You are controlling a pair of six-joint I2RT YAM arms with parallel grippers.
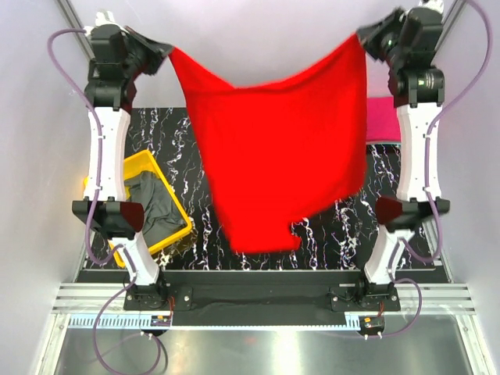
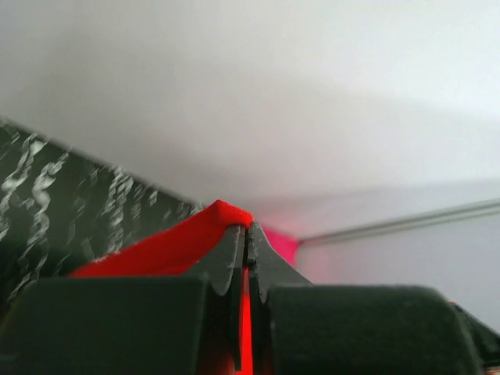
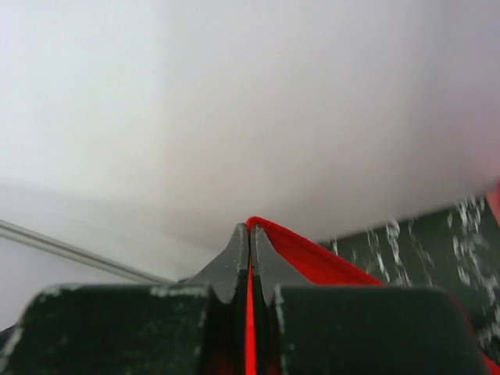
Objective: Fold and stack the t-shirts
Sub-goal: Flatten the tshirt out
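Top external: red t-shirt [image 1: 285,141] hangs spread, long axis left-right.

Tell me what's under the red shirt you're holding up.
The black marbled table, the yellow tray and a pink cloth show around the red t-shirt, which hangs pinched between the left fingers and the right fingers. Anything lying on the table beneath the cloth is covered from above.

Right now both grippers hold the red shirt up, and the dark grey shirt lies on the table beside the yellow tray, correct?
Not quite: the dark grey shirt lies inside the yellow tray, as the top external view shows. The left gripper and right gripper do hold the red shirt up.
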